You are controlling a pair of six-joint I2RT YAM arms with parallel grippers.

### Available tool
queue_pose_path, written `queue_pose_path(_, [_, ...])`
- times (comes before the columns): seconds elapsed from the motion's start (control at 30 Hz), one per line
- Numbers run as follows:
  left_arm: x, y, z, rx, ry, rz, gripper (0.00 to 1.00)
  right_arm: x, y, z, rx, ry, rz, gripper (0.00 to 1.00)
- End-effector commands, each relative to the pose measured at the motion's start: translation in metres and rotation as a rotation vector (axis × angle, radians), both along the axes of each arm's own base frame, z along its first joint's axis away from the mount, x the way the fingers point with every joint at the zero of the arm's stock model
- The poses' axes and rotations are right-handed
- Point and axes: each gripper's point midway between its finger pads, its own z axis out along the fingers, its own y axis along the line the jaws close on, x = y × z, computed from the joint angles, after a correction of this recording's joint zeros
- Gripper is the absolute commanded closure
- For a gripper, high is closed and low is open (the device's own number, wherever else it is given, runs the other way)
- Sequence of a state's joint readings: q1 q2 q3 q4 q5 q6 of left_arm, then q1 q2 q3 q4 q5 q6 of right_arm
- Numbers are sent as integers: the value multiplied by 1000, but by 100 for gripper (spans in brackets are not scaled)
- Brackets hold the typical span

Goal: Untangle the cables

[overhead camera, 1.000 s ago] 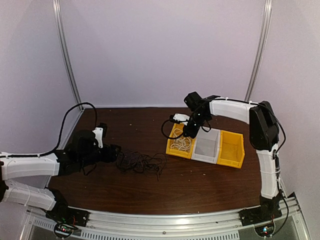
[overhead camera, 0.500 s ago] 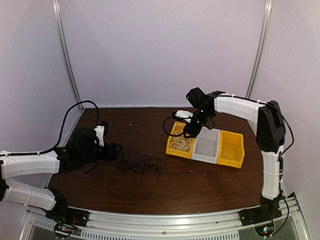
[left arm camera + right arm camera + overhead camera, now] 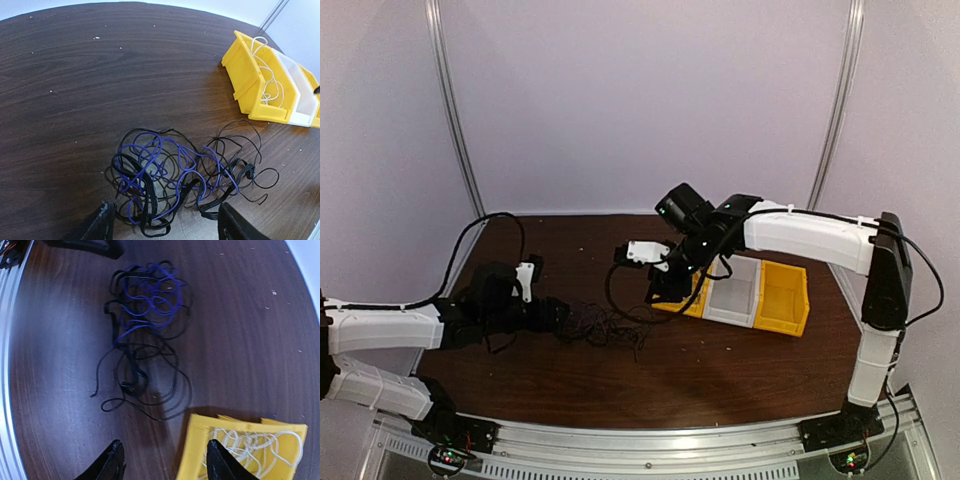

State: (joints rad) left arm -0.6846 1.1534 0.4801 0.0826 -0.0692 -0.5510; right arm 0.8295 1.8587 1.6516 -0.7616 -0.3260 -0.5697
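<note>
Over on the right of the tabletop (image 3: 75, 90) sit three bins in a row: a yellow bin (image 3: 250, 85) holding a loose white cable (image 3: 250, 442), a white bin (image 3: 735, 292) beside it, and another yellow bin (image 3: 783, 297) beyond, whose insides cannot be made out. Black and purple cables (image 3: 175, 175) lie in a knotted clump on the bare wood near the first bin. The left pincer (image 3: 162, 222) stands with its jaws apart at the clump's edge, and the right pincer (image 3: 162, 462), jaws also apart and holding nothing, hangs above the yellow bin's near corner.
</note>
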Motion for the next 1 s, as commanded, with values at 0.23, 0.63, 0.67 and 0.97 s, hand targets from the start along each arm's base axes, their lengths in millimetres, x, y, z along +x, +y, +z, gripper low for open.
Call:
queue_pose_path(0.23, [-9, 0, -5, -73, 33, 16, 29, -7, 66, -51, 12, 39, 109, 50])
queue_pose_path(0.63, [-9, 4, -7, -68, 39, 39, 30, 6, 102, -76, 55, 106, 123, 56])
queue_pose_path(0.67, [-9, 4, -7, -68, 39, 41, 30, 7, 103, -77, 54, 106, 122, 60])
queue_pose_path(0.97, [-9, 6, -7, -71, 37, 51, 30, 11, 106, -88, 44, 107, 111, 83])
